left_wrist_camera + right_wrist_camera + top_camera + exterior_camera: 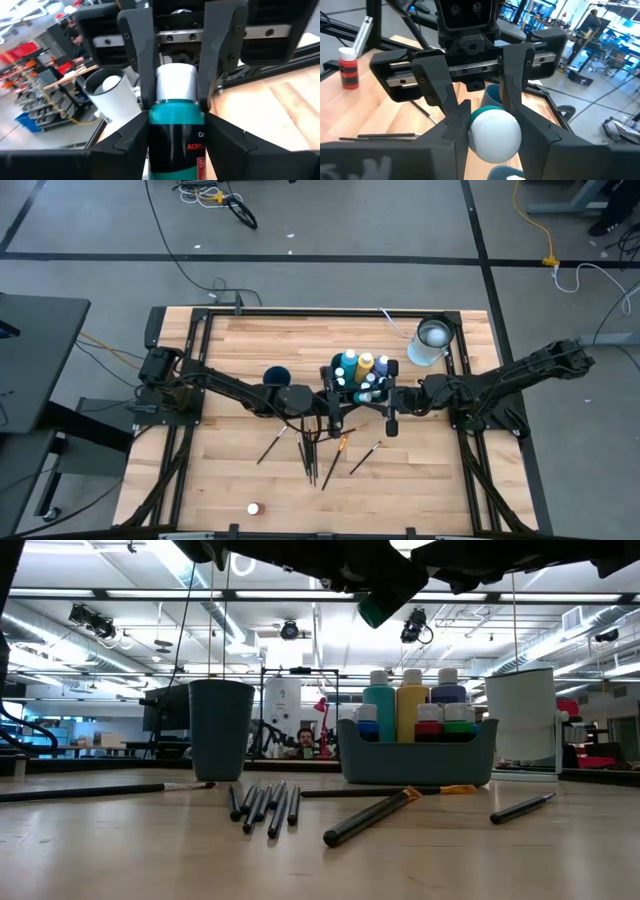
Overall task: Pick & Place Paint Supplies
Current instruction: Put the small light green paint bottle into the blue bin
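Over the wooden table [430,480], both arms' fingers [137,75] clamp one teal bottle [176,125].

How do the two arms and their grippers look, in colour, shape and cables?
Both arms are black and slender, built of jointed segments. Dark cables run beside the left arm's base. The left gripper and the right gripper each have two flat, angular black fingers that slide on a silver rail across a boxy black body.

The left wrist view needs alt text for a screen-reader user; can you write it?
A teal paint bottle with a white cap fills the middle, clamped between the fingers of two facing claws. Behind it a white cup stands on the wooden table, with a workshop beyond.
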You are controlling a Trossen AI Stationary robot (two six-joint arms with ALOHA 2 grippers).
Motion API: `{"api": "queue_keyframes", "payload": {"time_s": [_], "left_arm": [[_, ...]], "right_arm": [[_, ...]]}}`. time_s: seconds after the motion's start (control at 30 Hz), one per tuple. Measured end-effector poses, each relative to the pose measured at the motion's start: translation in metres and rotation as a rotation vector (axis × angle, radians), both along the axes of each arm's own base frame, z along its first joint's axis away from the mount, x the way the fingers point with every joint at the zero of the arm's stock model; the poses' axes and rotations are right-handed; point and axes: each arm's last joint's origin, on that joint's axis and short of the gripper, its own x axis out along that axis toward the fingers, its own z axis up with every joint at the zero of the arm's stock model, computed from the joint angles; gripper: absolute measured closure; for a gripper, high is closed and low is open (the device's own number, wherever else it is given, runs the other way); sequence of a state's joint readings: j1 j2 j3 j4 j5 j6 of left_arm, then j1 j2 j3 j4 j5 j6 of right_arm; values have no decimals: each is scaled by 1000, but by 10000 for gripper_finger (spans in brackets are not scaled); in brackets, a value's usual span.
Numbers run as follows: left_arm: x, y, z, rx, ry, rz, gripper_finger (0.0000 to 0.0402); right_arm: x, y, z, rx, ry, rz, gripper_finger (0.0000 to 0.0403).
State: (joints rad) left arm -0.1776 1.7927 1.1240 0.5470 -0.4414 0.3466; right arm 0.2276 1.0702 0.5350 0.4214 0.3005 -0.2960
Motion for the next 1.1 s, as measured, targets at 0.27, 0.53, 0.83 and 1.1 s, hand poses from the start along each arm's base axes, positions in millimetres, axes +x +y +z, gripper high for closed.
{"api": "queue_keyframes", "payload": {"time_s": [0.27, 0.53, 0.83, 1.1], "left_arm": [[-10, -15, 9, 77, 5, 153, 170], [-52, -34, 56, 128, 7, 345, 165], [-92, -28, 93, -77, -39, 295, 175], [-94, -28, 91, -104, -18, 270, 176]], "right_arm": [[-1, -2, -2, -5, 19, -60, 284], [1, -13, -6, 128, 80, -155, 284], [8, -39, -18, 321, 147, -322, 284], [21, -57, -39, 331, 271, -433, 284]]}}
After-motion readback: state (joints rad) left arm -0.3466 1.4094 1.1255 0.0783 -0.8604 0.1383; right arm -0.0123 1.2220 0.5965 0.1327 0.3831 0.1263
